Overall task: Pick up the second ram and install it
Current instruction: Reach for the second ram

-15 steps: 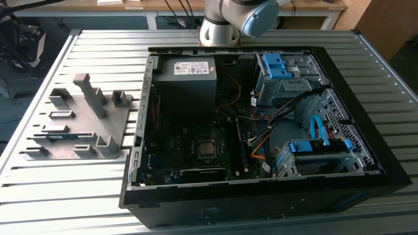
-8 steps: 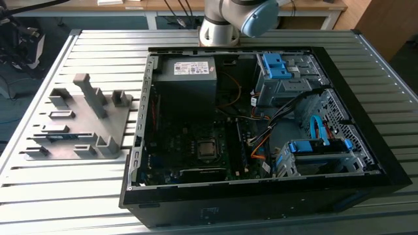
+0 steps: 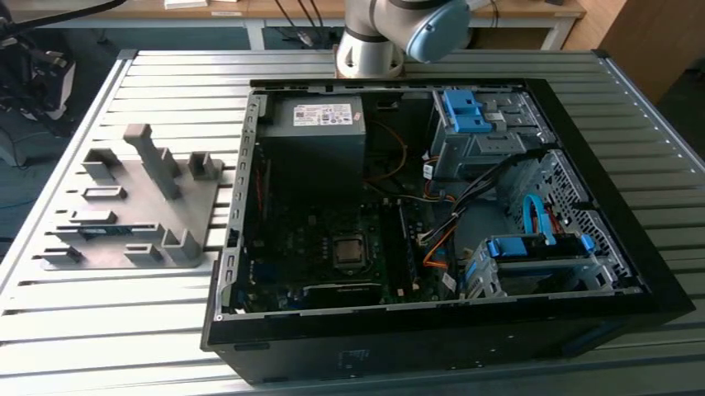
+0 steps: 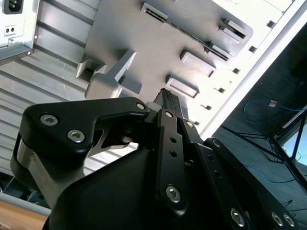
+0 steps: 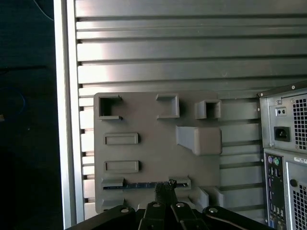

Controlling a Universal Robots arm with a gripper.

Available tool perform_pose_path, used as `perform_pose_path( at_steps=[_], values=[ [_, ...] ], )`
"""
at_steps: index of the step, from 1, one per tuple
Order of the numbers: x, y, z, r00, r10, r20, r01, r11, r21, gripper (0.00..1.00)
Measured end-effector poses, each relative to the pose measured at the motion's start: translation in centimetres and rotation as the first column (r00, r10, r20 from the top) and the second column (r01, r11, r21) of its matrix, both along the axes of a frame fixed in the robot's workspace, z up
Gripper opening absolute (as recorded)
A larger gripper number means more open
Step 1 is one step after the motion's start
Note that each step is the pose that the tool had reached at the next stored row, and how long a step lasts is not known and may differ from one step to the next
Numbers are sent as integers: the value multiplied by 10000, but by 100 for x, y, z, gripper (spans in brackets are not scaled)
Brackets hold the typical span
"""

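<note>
Poised over holder (image 5: 148,153) with gripper (image 5: 165,190) closed, empty; could jab ram (image 5: 139,185) slotted there instead of straddling it, chipping the board.

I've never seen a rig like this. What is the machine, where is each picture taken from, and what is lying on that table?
It is a single robot arm, standing at the far edge of a slatted metal table. The exterior view comes from a camera off the arm that looks down on the whole table. The two wrist views come from cameras riding on the arm, so its black grasping part, the end effector, juts into both. On the table is an open computer case and, toward the exterior view's left, a grey holder block. A thin memory stick, the second ram, lies in a slot of that block. The end effector hangs above the block and is not holding the stick.
</note>
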State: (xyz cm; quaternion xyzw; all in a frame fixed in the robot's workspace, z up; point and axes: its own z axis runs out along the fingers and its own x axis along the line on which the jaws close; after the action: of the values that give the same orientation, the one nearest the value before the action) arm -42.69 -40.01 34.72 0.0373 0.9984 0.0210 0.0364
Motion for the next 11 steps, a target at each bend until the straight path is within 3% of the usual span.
perform_pose_path(
  at_steps=[11],
  values=[
    [-12,-5,-136,10000,0,0,0,10000,-19,10]
  ],
)
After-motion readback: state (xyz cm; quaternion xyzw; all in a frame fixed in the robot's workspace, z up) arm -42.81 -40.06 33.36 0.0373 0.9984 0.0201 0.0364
